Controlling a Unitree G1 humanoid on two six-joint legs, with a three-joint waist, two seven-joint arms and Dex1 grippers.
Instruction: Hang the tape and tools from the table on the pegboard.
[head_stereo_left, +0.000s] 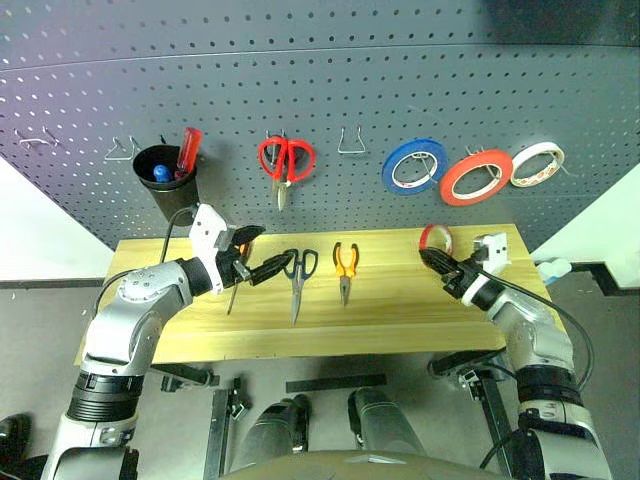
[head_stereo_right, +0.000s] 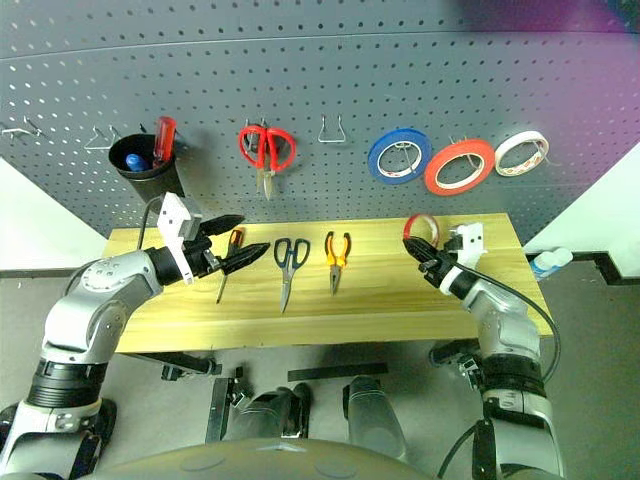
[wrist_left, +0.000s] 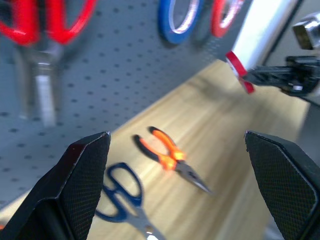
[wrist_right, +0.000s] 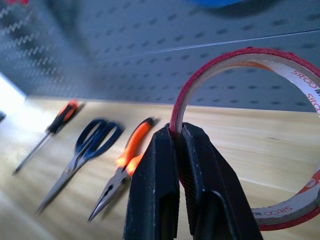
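The right gripper (wrist_right: 177, 150) pinches the tape (wrist_right: 250, 125) by its thin wall; the ring is probably light and stiff. The left gripper (head_stereo_left: 247, 257) stands wide open above the desk (head_stereo_left: 400, 310), holding nothing.

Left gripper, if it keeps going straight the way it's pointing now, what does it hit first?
Probably nothing close. The open left gripper points rightward above the table, passing over the scissors and pliers, toward the tape held by the right gripper. Depth is hard to judge.
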